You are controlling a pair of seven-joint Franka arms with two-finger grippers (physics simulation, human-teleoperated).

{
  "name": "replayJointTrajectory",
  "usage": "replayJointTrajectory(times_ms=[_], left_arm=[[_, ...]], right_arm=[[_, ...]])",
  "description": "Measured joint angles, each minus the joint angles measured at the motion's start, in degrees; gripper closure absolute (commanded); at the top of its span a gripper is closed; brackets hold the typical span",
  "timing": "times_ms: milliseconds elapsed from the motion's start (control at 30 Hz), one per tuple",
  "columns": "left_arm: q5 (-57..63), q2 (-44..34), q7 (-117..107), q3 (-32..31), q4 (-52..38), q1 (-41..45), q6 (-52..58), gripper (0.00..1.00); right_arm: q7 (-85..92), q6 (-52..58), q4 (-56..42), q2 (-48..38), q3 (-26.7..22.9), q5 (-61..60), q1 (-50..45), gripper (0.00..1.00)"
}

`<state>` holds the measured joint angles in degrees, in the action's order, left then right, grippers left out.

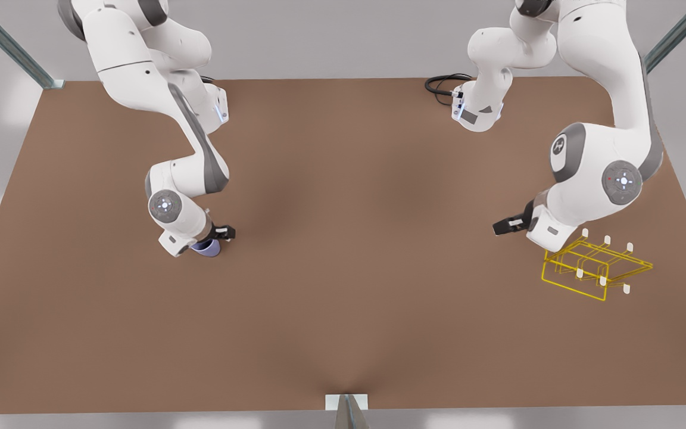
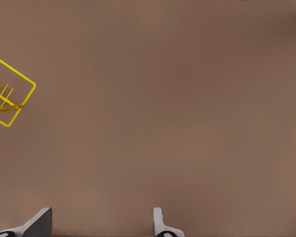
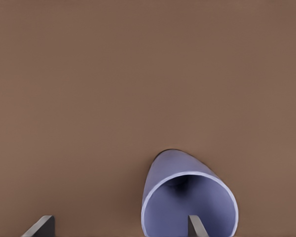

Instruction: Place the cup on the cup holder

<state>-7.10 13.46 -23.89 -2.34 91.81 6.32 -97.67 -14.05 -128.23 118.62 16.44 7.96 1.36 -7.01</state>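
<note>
The lavender-blue cup (image 1: 206, 248) sits on the brown table at the front view's left, its open mouth (image 3: 187, 197) facing the right wrist camera. My right gripper (image 1: 216, 237) hangs right over it, open. One fingertip (image 3: 196, 224) is inside the cup's mouth and the other (image 3: 42, 226) is outside, well clear of the wall. The yellow wire cup holder (image 1: 596, 268) with white-tipped pegs stands at the front view's right. My left gripper (image 1: 505, 226) hovers just beside it, open (image 2: 101, 224), holding nothing; a corner of the cup holder (image 2: 10, 96) shows in its wrist view.
A black cable (image 1: 443, 84) lies at the table's far edge. Grey metal posts (image 1: 15, 50) stand at the far corners, and a small bracket (image 1: 346, 403) sits at the near edge. Bare brown tabletop (image 1: 355, 238) stretches between cup and holder.
</note>
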Motion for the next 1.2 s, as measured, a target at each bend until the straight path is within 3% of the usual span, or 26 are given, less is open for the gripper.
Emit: replayJointTrajectory(times_ms=[333,367,400,467,567,633,700,1000,1200], left_arm=[[-1.8,2.8,-20.4,-0.4,-2.0,0.6,-1.8,0.00],[-1.9,2.8,-21.9,-0.4,-2.0,0.6,-1.9,0.00],[-1.9,3.0,-23.4,-0.4,-2.0,0.6,-2.1,0.00],[-2.0,3.4,-26.1,-0.3,-2.0,0.6,-2.3,0.00],[-2.0,3.7,-29.7,-0.3,-2.0,0.7,-2.6,0.00],[-2.0,3.7,-31.8,-0.3,-2.0,0.7,-2.7,0.00],[-2.0,3.7,-33.6,-0.3,-2.0,0.7,-2.7,0.00],[-2.0,3.6,-39.9,-0.4,-2.0,0.7,-2.8,0.00],[-1.7,3.6,-42.6,-0.3,-2.0,0.7,-2.8,0.00]], right_arm=[[-1.9,-7.4,4.7,2.0,-0.1,1.2,0.1,0.00],[-2.0,-7.8,4.9,2.1,-0.1,1.2,0.1,0.09],[-2.1,-8.1,5.0,2.1,-0.1,1.2,0.2,0.32],[-2.3,-8.7,5.1,2.2,-0.1,1.1,0.2,0.51],[-2.1,-9.2,5.2,2.4,0.0,0.7,0.3,0.69],[-2.2,-9.3,5.4,2.4,-0.3,0.8,0.3,0.70],[-2.4,-9.4,5.6,2.3,-0.7,1.0,0.3,0.79],[-3.1,-6.6,1.8,-1.0,0.5,0.7,-0.3,0.79],[-2.5,-5.9,-7.1,6.0,13.1,-14.4,-0.7,0.79]])
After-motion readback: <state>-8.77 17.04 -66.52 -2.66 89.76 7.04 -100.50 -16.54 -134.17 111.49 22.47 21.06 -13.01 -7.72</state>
